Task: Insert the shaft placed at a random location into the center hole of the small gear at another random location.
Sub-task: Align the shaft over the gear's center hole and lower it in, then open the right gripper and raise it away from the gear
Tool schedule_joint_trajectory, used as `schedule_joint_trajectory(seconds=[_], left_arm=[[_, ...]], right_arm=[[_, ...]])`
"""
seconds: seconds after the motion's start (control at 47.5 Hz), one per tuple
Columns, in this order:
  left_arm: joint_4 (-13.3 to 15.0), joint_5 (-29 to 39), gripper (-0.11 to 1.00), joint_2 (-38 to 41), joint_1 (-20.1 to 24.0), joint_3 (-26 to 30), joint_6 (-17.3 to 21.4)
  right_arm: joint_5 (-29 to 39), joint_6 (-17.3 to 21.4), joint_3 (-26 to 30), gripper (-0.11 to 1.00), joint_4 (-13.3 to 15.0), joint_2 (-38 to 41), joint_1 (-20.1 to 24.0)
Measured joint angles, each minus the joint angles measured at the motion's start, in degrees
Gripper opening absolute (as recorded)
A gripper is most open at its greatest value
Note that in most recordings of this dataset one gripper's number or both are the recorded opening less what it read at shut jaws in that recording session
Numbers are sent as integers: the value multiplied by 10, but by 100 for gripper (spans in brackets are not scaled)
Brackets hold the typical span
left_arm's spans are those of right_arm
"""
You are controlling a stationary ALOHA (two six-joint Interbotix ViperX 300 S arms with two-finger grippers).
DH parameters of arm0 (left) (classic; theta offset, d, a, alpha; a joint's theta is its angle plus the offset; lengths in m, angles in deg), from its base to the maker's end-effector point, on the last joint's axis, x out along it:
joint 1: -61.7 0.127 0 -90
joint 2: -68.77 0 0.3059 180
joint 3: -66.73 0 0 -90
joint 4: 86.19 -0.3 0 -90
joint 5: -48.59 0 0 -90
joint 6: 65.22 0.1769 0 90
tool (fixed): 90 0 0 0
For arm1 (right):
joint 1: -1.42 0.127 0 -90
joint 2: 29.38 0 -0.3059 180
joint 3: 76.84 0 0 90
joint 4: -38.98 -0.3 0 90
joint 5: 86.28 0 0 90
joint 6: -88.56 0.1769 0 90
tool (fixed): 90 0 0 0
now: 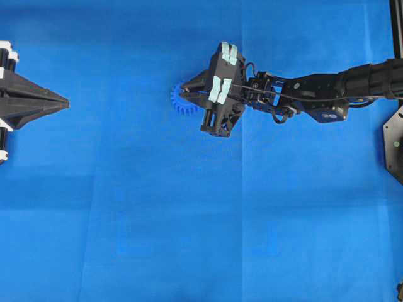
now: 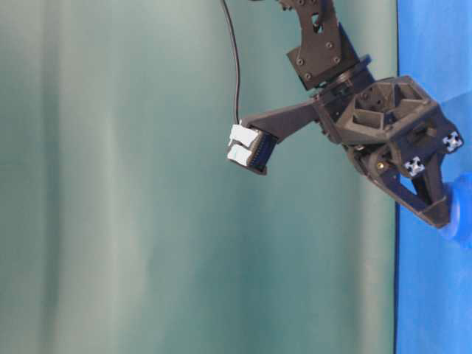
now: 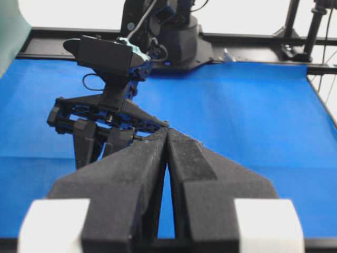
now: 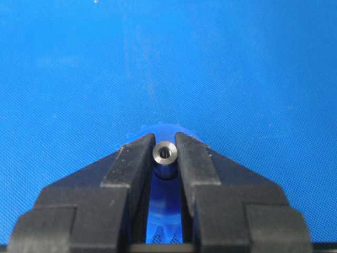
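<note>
- Most of the job looks done, as we judge it: the shaft stands upright between the right pincer's fingertips, directly over the gear.
- We see no gaps either side of the shaft, so we judge that the pincer still grips it.
- The gear lies flat on the worktop beneath the pincer; only its teeth peek out beyond the fingertips.
- The hole is hidden, so we cannot confirm seating.
- What remains, we reckon: releasing and withdrawing.
- The left pincer sits clenched, far off, holding nothing.
</note>
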Motion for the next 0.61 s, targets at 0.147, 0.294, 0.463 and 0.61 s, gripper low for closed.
schedule_joint_trajectory(seconds=[0.147, 0.294, 0.463, 0.61], left_arm=[[0, 0, 0, 0, 0, 0, 0], [0, 0, 0, 0, 0, 1, 0], [0, 0, 0, 0, 0, 0, 0], [0, 0, 0, 0, 0, 1, 0]], right_arm=[[0, -1, 0, 49, 0, 1, 0], [0, 1, 1, 85, 0, 0, -1], [0, 1, 1, 79, 0, 1, 0], [0, -1, 1, 80, 0, -1, 0]])
